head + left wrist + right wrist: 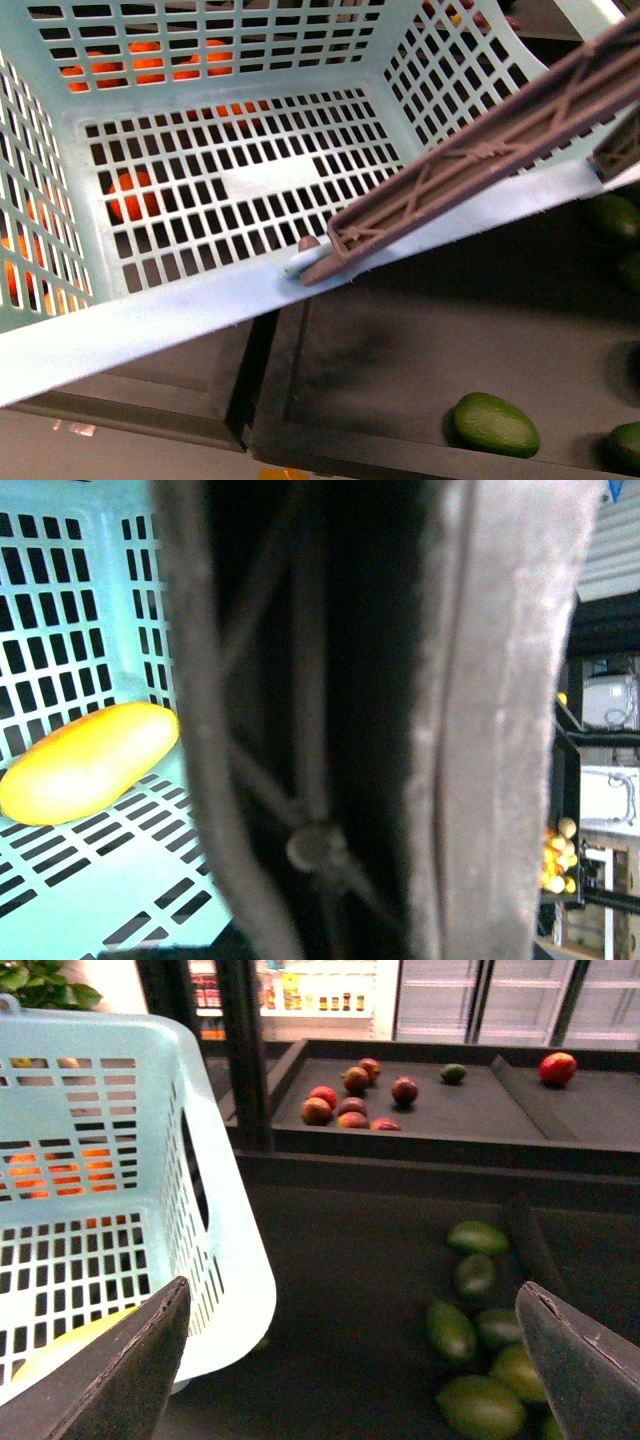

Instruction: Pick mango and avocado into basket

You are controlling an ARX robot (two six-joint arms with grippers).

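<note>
The light teal basket [140, 320] fills the upper left of the front view, its grey-brown handle [480, 165] slanting across the rim. The yellow mango [88, 762] lies on the basket floor in the left wrist view. There the handle [480, 720] sits right against the camera and hides my left gripper's jaws. In the right wrist view the mango [55, 1348] shows through the basket's open mouth. Several dark green avocados [452, 1331] lie on the dark tray, one near the front edge [496, 424]. My right gripper [355, 1360] hangs open above the tray, between the basket [225, 1260] and the avocados, holding nothing.
Oranges [132, 195] show through the basket lattice from below. A farther dark tray [440, 1110] holds red-blushed fruits [350, 1105]. A raised divider [530, 1240] runs by the avocados. Shelves and glass fridge doors stand behind.
</note>
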